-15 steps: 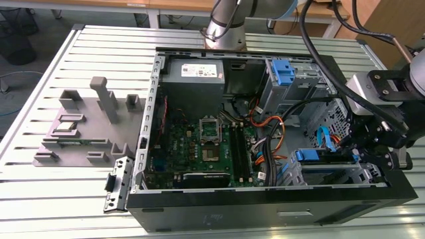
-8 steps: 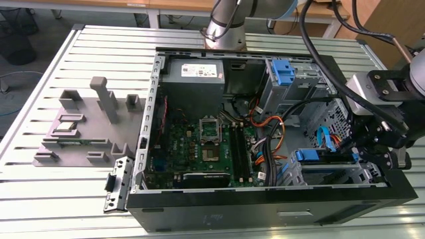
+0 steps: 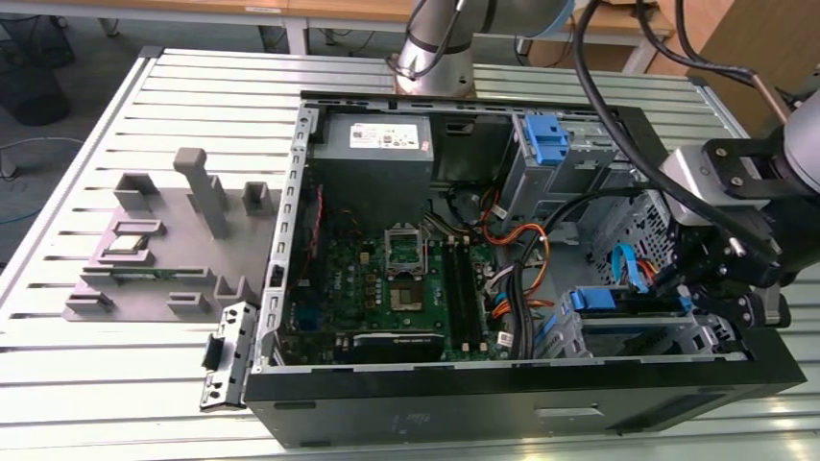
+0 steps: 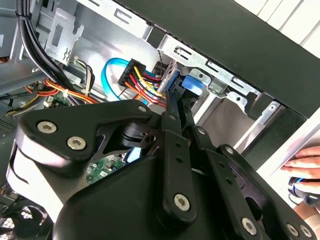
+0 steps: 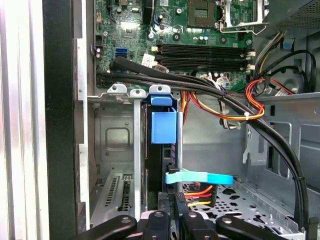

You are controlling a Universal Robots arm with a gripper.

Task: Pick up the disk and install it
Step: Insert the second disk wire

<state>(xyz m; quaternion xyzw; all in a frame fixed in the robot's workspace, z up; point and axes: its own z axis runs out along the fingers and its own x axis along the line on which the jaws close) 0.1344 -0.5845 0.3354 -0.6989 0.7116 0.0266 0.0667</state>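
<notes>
Down inside the open computer case (image 3: pixel 513 408), the gripper (image 4: pixel 174 102) hangs over the drive cage (image 3: pixel 673 338) at the case's front corner. Its two fingers (image 4: pixel 169 125) are drawn in until they almost meet, leaving only a thin slit between them in the second wrist view. Their tips sit at the edge of the disk (image 5: pixel 163 127), but whether they actually pinch it or just rest against it I cannot tell.

The disk stands on edge in a slot of the cage, straight ahead of the fingertips. Its blue plastic rail and tab face the first wrist camera, and the cage's metal uprights (image 5: pixel 136 150) stand close on one side. In the exterior view the same disk (image 3: pixel 613 303) shows as a blue-railed slab in the cage, just beside the gripper (image 3: pixel 720 288).

A flat blue cable (image 5: pixel 200 177) crosses near the fingers, just off the disk's edge. A bundle of red, yellow and black wires (image 4: pixel 142 80) plugs in right by the fingertips. Beyond the disk, farther from the fingers, lies the green motherboard (image 5: pixel 200 30), with black cables (image 5: pixel 200 85) draped across it.

Outside the case wall, well away from the fingers, a person's hand (image 4: pixel 305 161) rests on a pale surface. The case sits on a slatted metal table (image 3: pixel 192 96), which also holds a grey fixture (image 3: pixel 154 259) well apart from the gripper.
</notes>
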